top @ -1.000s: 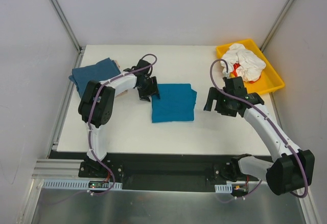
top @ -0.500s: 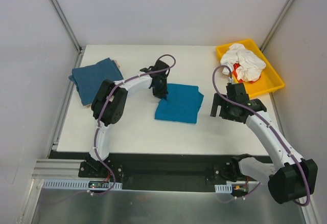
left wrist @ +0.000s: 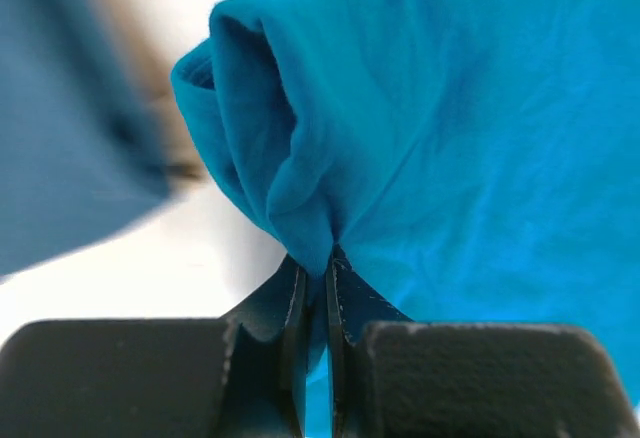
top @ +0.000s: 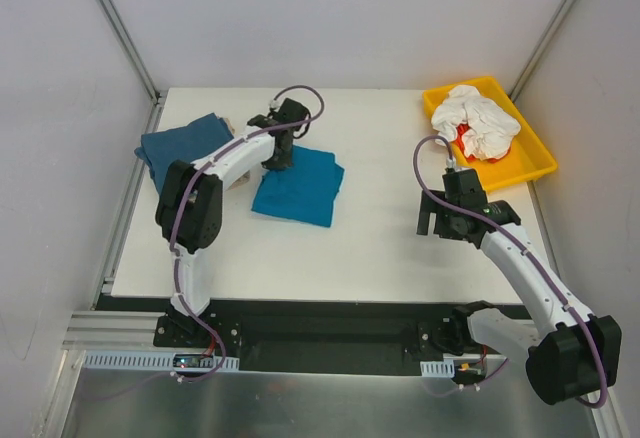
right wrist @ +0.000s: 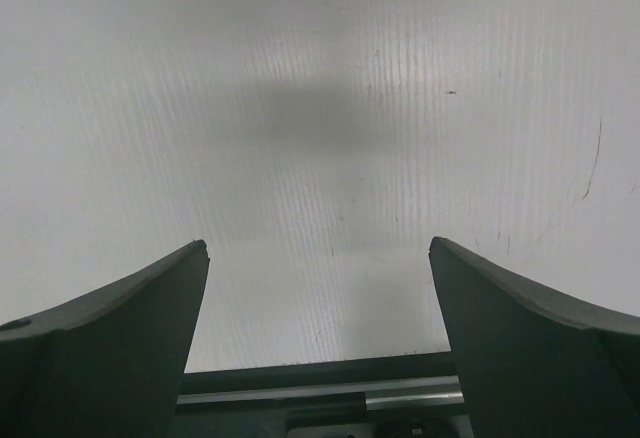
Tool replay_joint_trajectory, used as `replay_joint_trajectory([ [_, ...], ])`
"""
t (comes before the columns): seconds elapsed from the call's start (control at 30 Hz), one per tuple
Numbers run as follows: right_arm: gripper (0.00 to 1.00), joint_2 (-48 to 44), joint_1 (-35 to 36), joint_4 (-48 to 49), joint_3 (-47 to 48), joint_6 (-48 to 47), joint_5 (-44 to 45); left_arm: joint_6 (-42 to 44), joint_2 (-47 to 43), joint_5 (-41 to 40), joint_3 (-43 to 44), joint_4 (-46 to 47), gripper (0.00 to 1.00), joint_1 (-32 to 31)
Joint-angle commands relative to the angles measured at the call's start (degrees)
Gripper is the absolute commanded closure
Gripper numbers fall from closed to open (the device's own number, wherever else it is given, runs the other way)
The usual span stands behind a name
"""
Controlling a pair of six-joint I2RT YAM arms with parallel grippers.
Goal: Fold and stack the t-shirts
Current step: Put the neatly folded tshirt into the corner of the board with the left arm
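A folded bright teal-blue t-shirt [top: 300, 190] lies on the white table, left of centre. My left gripper [top: 280, 154] is shut on its far-left edge, and the left wrist view shows the teal cloth [left wrist: 450, 128] bunched up between the pinched jaws [left wrist: 318, 268]. A darker slate-blue t-shirt [top: 180, 148] lies folded at the far left, blurred in the left wrist view [left wrist: 60, 138]. A beige strip [left wrist: 150, 98] shows beside it. My right gripper [top: 450, 220] hangs open over bare table at the right, nothing between its fingers [right wrist: 320, 248].
A yellow plastic tray [top: 535, 170] stands at the back right corner, holding crumpled white cloth [top: 480, 123] with a bit of red. White walls enclose the table on the left, back and right.
My left gripper closed on the teal shirt's edge and dragged the shirt leftward, toward the slate-blue one. The right arm drew back a little toward the near edge, still open.
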Motion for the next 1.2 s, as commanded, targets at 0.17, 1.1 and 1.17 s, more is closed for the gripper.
replay_joint_trajectory([
  [0.17,0.04,0.70,-0.78,3.57,-0.10,-1.75,1.32,11.85,-8.47,-9.24,6.84,-2.90,1.00,6.87],
  [1.1,0.03,1.49,-1.04,3.84,-0.45,-1.75,3.25,25.83,-18.67,-12.22,24.43,-6.42,1.00,13.72],
  [1.17,0.03,1.58,-1.04,3.92,-0.45,-1.66,3.08,25.66,-19.81,-12.31,24.17,-6.42,1.00,14.34],
])
